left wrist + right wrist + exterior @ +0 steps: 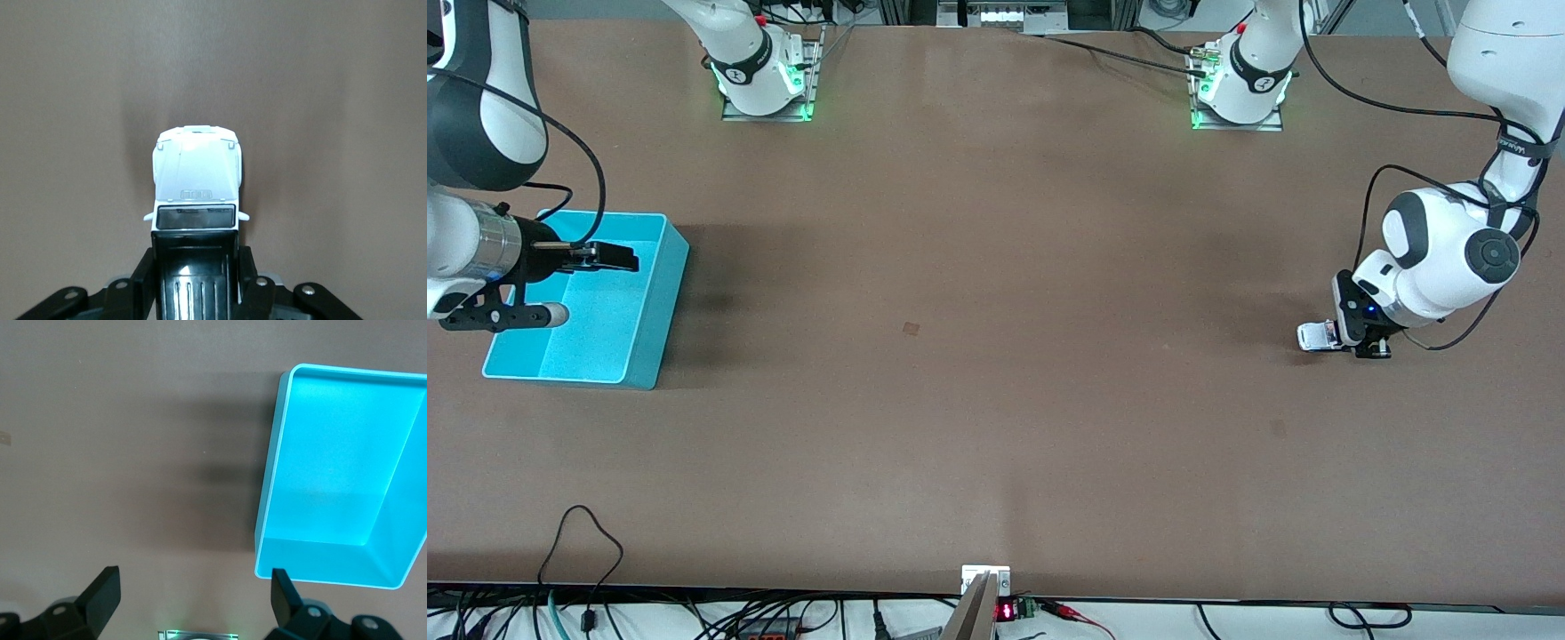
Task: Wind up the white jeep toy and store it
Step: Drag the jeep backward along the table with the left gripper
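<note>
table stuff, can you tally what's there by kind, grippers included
white jeep toy: 1, on the table at the left arm's end, clamped in the left gripper
turquoise bin: 1, nothing in it, at the right arm's end
grippers: 2, the left gripper shut on the toy, the right gripper open over the bin
total: 4

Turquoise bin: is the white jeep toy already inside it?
No, the turquoise bin holds nothing, and the white jeep toy sits clamped in the left claw at the left arm's end of the table.
</note>
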Robot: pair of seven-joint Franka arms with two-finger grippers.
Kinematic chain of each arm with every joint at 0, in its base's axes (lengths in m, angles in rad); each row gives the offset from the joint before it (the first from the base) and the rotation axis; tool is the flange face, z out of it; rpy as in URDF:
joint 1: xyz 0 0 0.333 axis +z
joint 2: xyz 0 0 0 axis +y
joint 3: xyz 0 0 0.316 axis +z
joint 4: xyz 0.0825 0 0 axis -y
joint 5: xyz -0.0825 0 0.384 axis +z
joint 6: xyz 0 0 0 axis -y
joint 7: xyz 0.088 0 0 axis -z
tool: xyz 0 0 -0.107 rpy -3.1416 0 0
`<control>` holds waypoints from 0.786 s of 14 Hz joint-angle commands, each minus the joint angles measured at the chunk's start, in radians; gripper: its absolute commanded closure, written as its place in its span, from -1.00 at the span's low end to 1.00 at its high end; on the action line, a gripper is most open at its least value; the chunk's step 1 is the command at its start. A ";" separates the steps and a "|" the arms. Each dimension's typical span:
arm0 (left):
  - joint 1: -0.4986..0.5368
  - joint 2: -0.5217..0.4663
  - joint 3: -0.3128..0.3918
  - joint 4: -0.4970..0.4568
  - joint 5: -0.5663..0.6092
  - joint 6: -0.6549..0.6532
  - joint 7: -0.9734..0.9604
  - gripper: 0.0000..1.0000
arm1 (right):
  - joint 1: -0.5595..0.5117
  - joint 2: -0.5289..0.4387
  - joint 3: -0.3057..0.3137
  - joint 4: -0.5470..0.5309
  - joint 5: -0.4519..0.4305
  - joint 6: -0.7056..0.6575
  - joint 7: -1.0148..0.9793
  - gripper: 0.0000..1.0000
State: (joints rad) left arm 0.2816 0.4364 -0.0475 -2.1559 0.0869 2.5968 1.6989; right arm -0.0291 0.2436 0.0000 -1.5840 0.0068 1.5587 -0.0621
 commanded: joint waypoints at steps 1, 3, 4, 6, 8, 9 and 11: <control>0.043 0.137 -0.002 0.054 0.030 0.034 0.047 0.51 | 0.000 -0.004 0.002 0.004 0.004 -0.012 -0.010 -1.00; 0.062 0.150 -0.002 0.079 0.028 0.032 0.099 0.51 | 0.000 -0.004 0.002 0.004 0.004 -0.012 -0.010 -1.00; 0.074 0.157 -0.003 0.082 0.028 0.032 0.111 0.51 | 0.000 -0.004 0.002 0.004 0.004 -0.012 -0.010 -1.00; 0.088 0.165 -0.002 0.082 0.030 0.032 0.114 0.51 | 0.000 -0.004 0.002 0.004 0.004 -0.012 -0.010 -1.00; 0.100 0.169 -0.003 0.084 0.030 0.034 0.114 0.50 | 0.000 -0.004 0.002 0.004 0.004 -0.012 -0.011 -1.00; 0.105 0.169 -0.003 0.084 0.030 0.034 0.114 0.49 | 0.000 -0.004 0.002 0.004 0.004 -0.012 -0.011 -1.00; 0.105 0.163 -0.003 0.082 0.030 0.031 0.114 0.39 | 0.000 -0.004 0.002 0.004 0.004 -0.012 -0.010 -1.00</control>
State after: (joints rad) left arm 0.3672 0.4649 -0.0474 -2.1089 0.0869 2.5890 1.8041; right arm -0.0291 0.2436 0.0000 -1.5840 0.0068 1.5587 -0.0621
